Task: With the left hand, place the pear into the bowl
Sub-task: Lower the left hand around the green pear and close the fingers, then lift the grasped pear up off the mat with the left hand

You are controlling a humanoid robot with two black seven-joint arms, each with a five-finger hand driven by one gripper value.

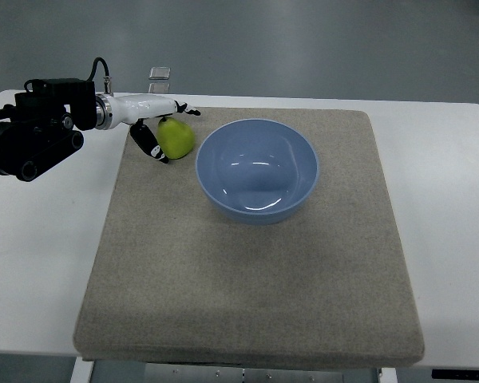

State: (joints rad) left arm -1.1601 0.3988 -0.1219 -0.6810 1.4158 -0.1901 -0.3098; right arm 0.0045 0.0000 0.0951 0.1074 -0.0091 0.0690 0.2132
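Observation:
A yellow-green pear point(178, 139) lies on the beige mat point(247, 279), just left of the light blue bowl point(257, 169), which is empty. My left hand point(176, 134) comes in from the left edge on a white wrist and sits at the pear. Its black thumb point(149, 142) is against the pear's left side. Its fingers point(184, 109) stretch out along the pear's far side. The fingers are spread and not closed on the pear. The pear rests on the mat. The right arm is out of view.
The mat covers most of a white table point(447, 199). A small clear block point(160, 73) stands at the table's far edge behind the hand. The black arm housing point(32, 132) hangs over the table's left side.

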